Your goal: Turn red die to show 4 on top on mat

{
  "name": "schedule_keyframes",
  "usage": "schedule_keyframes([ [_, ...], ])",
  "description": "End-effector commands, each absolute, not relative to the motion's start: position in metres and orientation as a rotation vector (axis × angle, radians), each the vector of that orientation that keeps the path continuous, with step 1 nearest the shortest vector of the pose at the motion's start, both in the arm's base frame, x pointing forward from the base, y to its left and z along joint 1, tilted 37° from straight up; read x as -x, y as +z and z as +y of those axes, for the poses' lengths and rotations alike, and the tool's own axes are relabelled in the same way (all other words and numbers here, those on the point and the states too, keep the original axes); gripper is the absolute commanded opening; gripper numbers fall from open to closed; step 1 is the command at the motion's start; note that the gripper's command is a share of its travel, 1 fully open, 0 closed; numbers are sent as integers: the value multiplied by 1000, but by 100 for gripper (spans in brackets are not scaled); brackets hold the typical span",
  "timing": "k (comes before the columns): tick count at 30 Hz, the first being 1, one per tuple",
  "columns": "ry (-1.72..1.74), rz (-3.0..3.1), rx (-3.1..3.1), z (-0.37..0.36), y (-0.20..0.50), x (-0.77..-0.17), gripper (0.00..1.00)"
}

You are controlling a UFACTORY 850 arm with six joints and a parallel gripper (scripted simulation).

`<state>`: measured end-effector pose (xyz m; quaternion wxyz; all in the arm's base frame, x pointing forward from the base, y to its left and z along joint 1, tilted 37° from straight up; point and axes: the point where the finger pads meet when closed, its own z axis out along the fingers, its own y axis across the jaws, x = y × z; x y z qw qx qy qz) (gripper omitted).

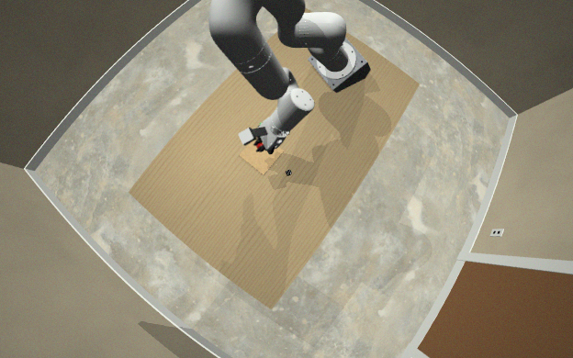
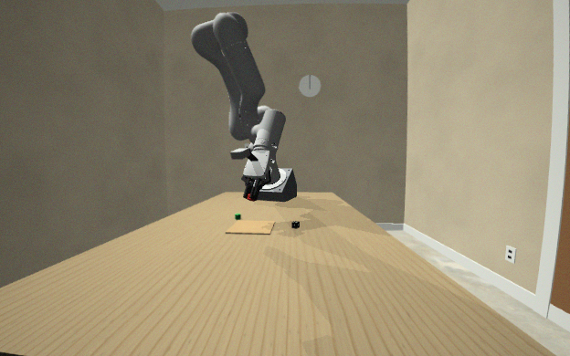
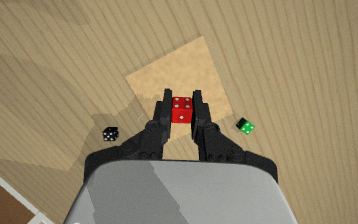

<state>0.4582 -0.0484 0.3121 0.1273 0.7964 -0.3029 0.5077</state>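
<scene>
My gripper (image 3: 181,100) (image 2: 249,196) (image 1: 261,147) is shut on the red die (image 3: 182,110) (image 2: 248,197) (image 1: 260,144) and holds it in the air, tilted, above the tan mat (image 3: 150,82) (image 2: 251,227) (image 1: 258,162). In the wrist view the die's far face shows several white pips. The green die (image 3: 245,125) (image 2: 237,216) lies on the table beside the mat on one side. The black die (image 3: 110,134) (image 2: 295,224) (image 1: 288,173) lies on the table on the mat's other side.
The robot base (image 2: 280,184) (image 1: 340,69) stands at the far end of the wooden table (image 2: 274,292). The arm's shadow falls across the table near the black die.
</scene>
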Motion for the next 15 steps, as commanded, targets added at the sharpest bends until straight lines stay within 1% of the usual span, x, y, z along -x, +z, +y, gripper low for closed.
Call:
schedule_keyframes([
  [1,1651,-845,-2146,-51,309,-456,15],
  [3,1651,-845,-2146,-51,309,-456,15],
  [15,1902,-757,-1845,-49,307,-454,15],
])
